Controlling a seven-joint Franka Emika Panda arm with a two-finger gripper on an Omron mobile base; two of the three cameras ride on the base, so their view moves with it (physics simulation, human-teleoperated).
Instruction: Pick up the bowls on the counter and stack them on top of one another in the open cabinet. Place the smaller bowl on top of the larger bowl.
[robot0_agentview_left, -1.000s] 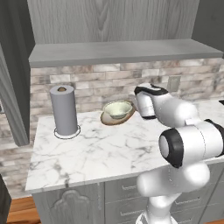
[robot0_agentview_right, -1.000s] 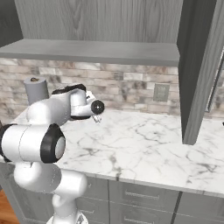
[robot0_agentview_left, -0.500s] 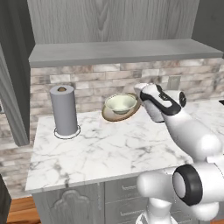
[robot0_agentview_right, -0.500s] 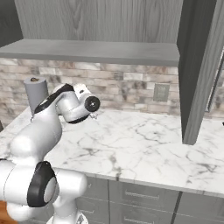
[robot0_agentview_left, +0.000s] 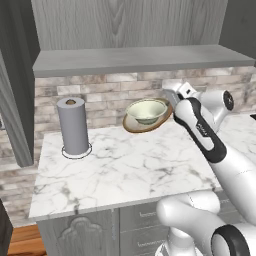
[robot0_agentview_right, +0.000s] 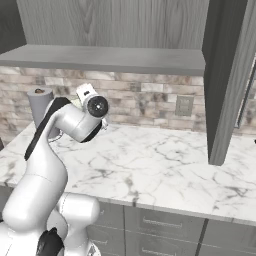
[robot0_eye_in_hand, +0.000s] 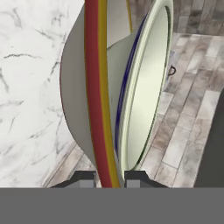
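Your tool (robot0_eye_in_hand: 109, 177) pinches the rim of the larger bowl (robot0_agentview_left: 133, 125), lifted tilted above the worktop (robot0_agentview_left: 125, 170) with the smaller bowl (robot0_agentview_left: 147, 111) inside, so level it before you raise it to the cabinet shelf (robot0_agentview_left: 135, 59).

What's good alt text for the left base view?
The claw holds the larger bowl by its rim, tilted above the counter, with the smaller bowl nested inside. A grey paper-towel roll stands to the left, below the cabinet shelf.
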